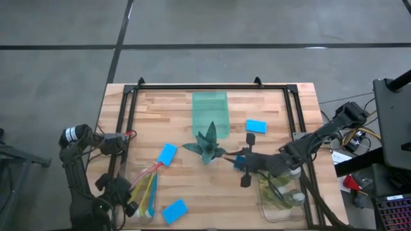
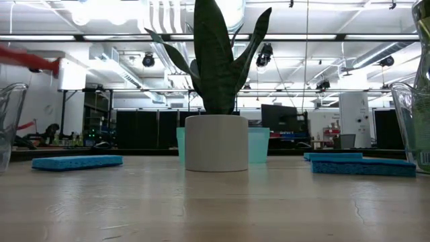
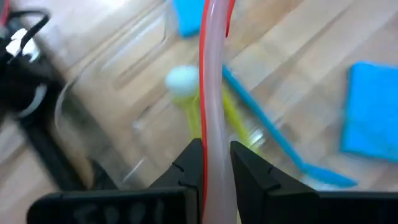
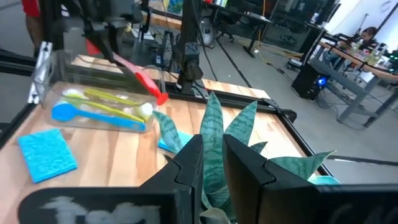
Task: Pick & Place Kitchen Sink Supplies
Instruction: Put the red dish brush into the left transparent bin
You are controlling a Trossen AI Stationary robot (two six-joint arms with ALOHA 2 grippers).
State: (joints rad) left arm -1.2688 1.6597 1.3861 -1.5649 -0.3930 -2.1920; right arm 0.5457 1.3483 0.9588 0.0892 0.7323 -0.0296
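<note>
With bottles (image 1: 282,196) already binned at right and blue and yellow brushes (image 1: 149,192) binned at left, the red brush (image 3: 211,93) is pinched over that bin by the left hand (image 3: 216,163), while four sponges (image 1: 167,154) remain on the counter (image 1: 192,186) and the right hand (image 1: 243,165) is seen pressed almost together beside the plant (image 1: 205,146).

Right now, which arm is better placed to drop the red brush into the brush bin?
Left. The left hand is shut on the red brush, right above the clear bin that holds the blue and yellow brushes. The right hand sits across the table by the plant.
</note>
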